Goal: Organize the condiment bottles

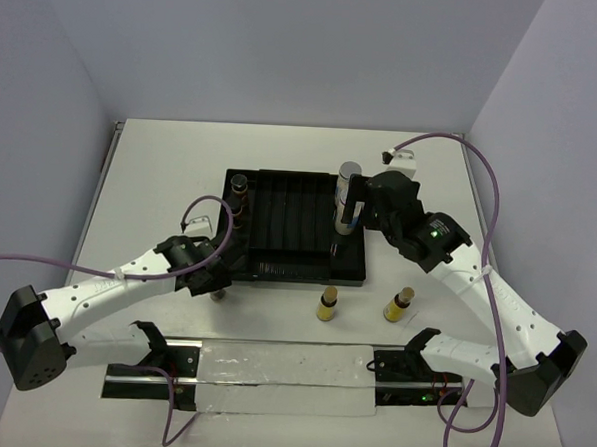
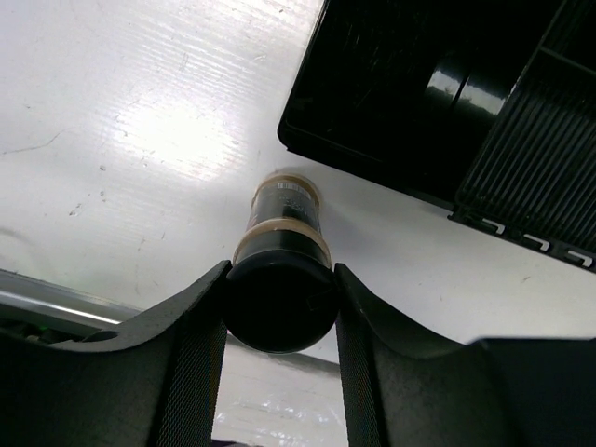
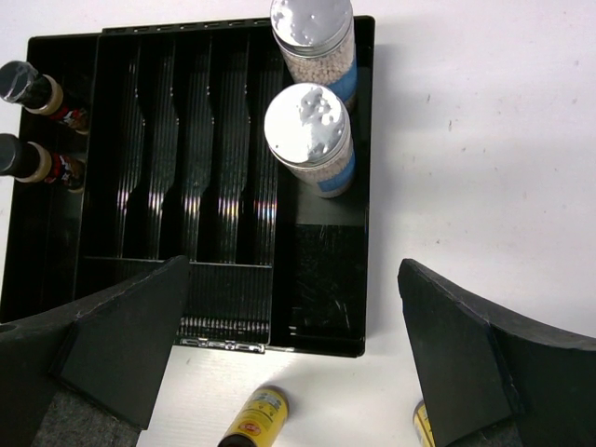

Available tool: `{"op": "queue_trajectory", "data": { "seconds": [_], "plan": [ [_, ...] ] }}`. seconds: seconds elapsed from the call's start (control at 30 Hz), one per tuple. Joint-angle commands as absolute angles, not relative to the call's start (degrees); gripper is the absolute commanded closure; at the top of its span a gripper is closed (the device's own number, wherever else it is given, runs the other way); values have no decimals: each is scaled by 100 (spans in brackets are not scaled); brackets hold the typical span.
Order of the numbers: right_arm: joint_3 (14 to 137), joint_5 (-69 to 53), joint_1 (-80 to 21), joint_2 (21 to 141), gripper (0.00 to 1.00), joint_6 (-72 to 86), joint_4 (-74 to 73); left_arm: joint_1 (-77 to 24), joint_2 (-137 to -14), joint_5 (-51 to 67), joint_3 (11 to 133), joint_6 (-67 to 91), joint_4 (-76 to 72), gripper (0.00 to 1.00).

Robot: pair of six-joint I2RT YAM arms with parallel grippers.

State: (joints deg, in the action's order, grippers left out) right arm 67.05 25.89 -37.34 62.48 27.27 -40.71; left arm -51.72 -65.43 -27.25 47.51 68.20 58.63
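Observation:
My left gripper is shut on the black cap of a dark brown bottle, upright over the white table just off the near left corner of the black tray. In the top view this gripper sits at that same corner. Two dark jars stand in the tray's left compartment. Two grey-capped white bottles with blue labels stand in its right compartment. My right gripper hangs open above the tray's near right end, holding nothing. Two yellow bottles stand on the table before the tray.
The tray's ribbed middle slots hold nothing. A long metal rail with clear film lies across the near edge between the arm bases. White walls close in the table at the back and sides.

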Motion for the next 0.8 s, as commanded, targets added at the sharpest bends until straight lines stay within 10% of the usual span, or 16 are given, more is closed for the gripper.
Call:
{"op": "queue_trajectory", "data": {
  "seconds": [0.0,0.77],
  "plan": [
    [6732,2648,-3716,6172,0,2784,-3860,-5212,-6511,-2801,5524,6443,6213,90],
    [6396,2821,-3718,5716,0,2783,-4046,-4661,-8323,-3569,6889,5036,4989,90]
  ]
}}
